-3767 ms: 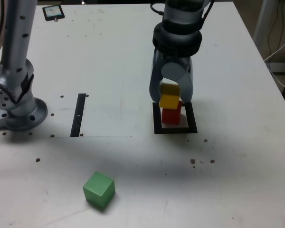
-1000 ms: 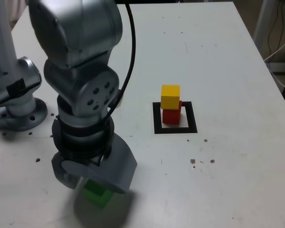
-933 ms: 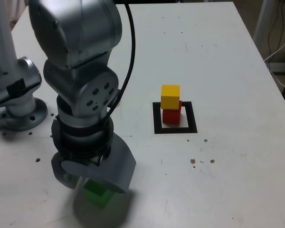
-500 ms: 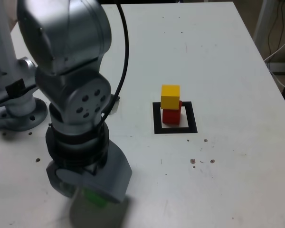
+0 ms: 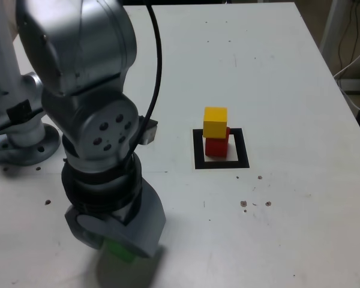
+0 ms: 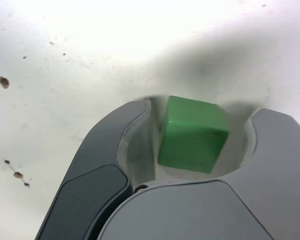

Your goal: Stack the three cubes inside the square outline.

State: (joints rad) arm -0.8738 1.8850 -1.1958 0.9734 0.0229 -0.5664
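Observation:
The green cube (image 6: pixel 192 135) lies on the white table between my gripper's (image 6: pixel 202 107) two grey jaws, with a thin gap showing on each side of it. In the exterior view my gripper (image 5: pixel 117 240) is low at the near left, and only a sliver of the green cube (image 5: pixel 118 249) shows under it. The yellow cube (image 5: pixel 215 121) sits on the red cube (image 5: pixel 216 146) inside the black square outline (image 5: pixel 198 153), well to the exterior view's right of my gripper.
The arm's grey base (image 5: pixel 21 135) stands at the exterior view's left. Cables (image 5: pixel 354 60) hang past the table's right edge. Small dark specks (image 5: pixel 255 204) dot the table near the outline.
The arm has sunk lower over the green cube and shifted far toward the exterior view's left. The jaws have drawn in around the cube. The yellow-on-red stack has not moved.

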